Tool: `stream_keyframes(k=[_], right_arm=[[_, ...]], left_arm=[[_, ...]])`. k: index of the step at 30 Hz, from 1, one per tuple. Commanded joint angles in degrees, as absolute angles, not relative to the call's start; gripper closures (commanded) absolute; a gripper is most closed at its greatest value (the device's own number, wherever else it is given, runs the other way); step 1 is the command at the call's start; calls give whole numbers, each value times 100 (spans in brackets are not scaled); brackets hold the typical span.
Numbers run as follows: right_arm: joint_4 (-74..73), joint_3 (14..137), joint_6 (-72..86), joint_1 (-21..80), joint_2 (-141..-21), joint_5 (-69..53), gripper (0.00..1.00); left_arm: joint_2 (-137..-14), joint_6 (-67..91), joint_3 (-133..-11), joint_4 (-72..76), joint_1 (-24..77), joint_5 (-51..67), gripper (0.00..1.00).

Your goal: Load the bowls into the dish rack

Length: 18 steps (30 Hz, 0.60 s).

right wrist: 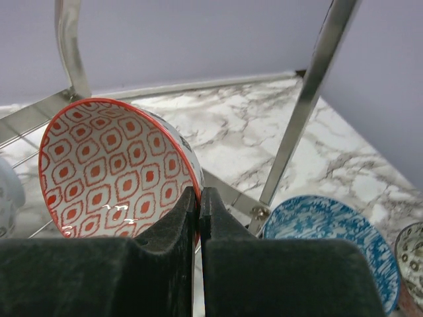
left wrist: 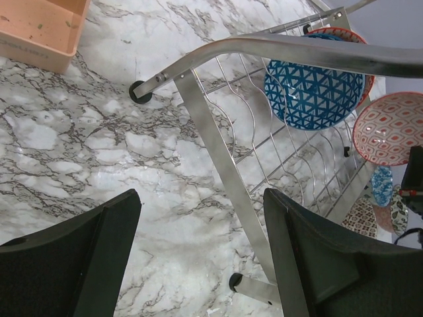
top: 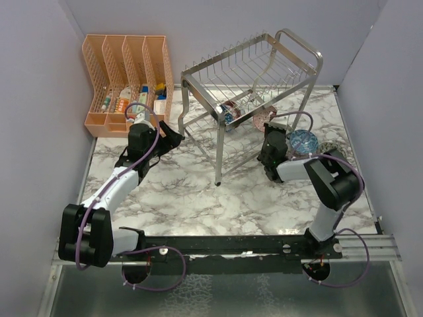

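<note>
The silver wire dish rack stands at the back centre. A blue bowl stands on edge in its lower tier; in the left wrist view it hangs behind the top rail. My right gripper is shut on the rim of a red-patterned bowl, held on edge at the lower tier's right end. A blue bowl lies on the table to its right, with a greyish one beyond. My left gripper is open and empty beside the rack's front left leg.
An orange slotted organiser with small items stands at the back left, its corner in the left wrist view. More bowls lie past the rack's right end. Purple walls close in on three sides.
</note>
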<state>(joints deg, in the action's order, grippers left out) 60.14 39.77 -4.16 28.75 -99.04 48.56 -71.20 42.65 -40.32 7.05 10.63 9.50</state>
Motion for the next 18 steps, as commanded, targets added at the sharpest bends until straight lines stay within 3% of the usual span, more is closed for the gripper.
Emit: stream_keyframes(k=[1,5,18], right_arm=[[8612,4634,-2259,2936,-10698,5270,99],[9117,5132,-2853,2936,-11206,5197,99],[7968,6217,-2485,2929,-12033,4461,99]], left_arm=[[-7161,4202,-4100,866,1063,936,23],[-7183,4195,-4104,871,1061,960,23],[-7189,4204,-4039,926,1062,967,23]])
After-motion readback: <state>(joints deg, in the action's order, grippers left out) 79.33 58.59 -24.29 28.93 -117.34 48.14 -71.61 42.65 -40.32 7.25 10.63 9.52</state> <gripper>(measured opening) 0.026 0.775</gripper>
